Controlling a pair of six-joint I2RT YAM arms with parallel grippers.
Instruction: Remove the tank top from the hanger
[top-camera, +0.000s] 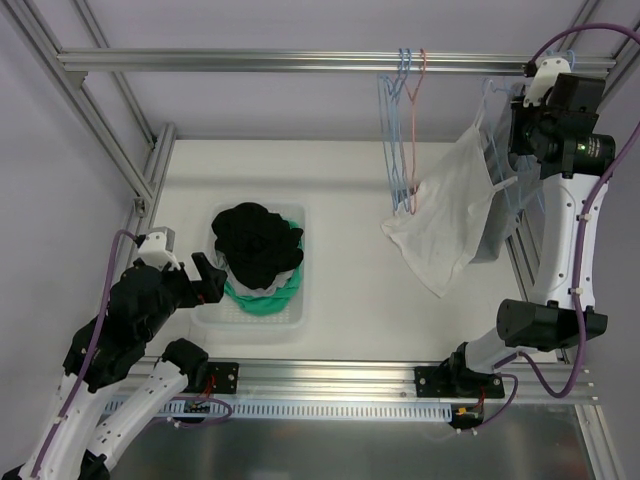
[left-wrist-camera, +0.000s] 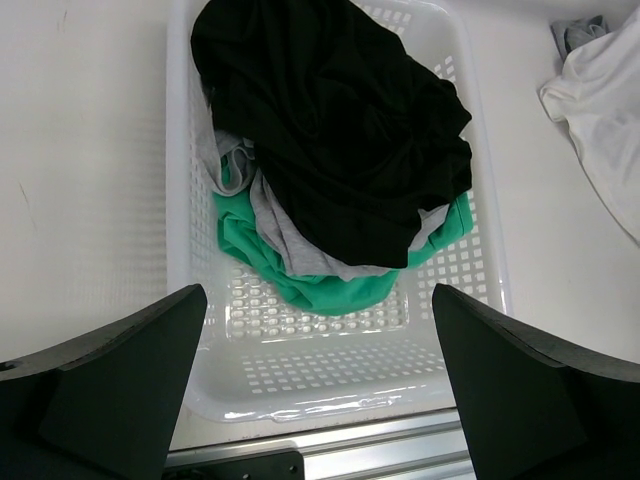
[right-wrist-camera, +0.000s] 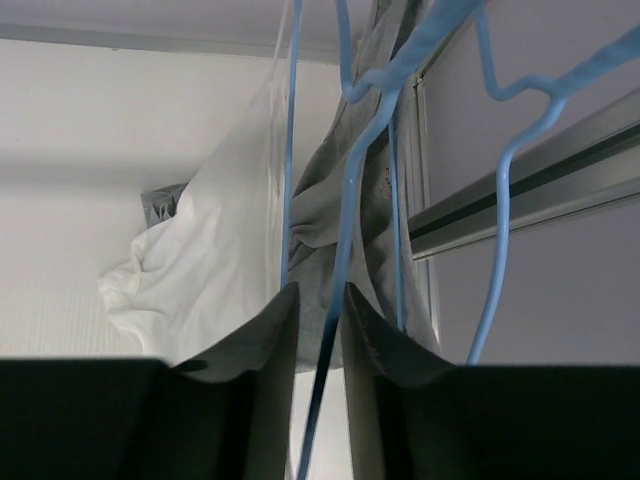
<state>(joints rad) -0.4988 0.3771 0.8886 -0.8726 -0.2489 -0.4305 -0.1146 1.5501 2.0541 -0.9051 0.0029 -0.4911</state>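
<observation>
Over on the far right, up by the frame rail, the white tank top (top-camera: 447, 215) is on its hanger, draped down and to the left above the counter (top-camera: 340, 190). Can't tell from the overhead view if its bottom edge touches the surface. Right behind it hangs a grey garment (top-camera: 492, 243), also on a hanger, so the two are pretty much pressed together.

The right arm is raised up to that spot. From its wrist camera, the right pincer (right-wrist-camera: 320, 300) has its two fingers drawn close together with a blue hanger wire (right-wrist-camera: 347, 200) running straight through the slot. There's a sliver of space on both sides of the wire, so honestly can't tell if it's really clamped. Also can't tell which of the blue wires carries the white top.

A bunch of spare hangers (top-camera: 400, 140), mostly blue and one pinkish, dangle from the far rail just left of the tank top.

Near left, the left pincer (left-wrist-camera: 318, 300) is spread wide and holds nothing, hovering over the near end of a white basket (left-wrist-camera: 185, 200). Inside that basket there's a black garment (left-wrist-camera: 330, 130) on top, then a light grey one (left-wrist-camera: 280, 235), and a green one (left-wrist-camera: 330, 288) at the bottom.
</observation>
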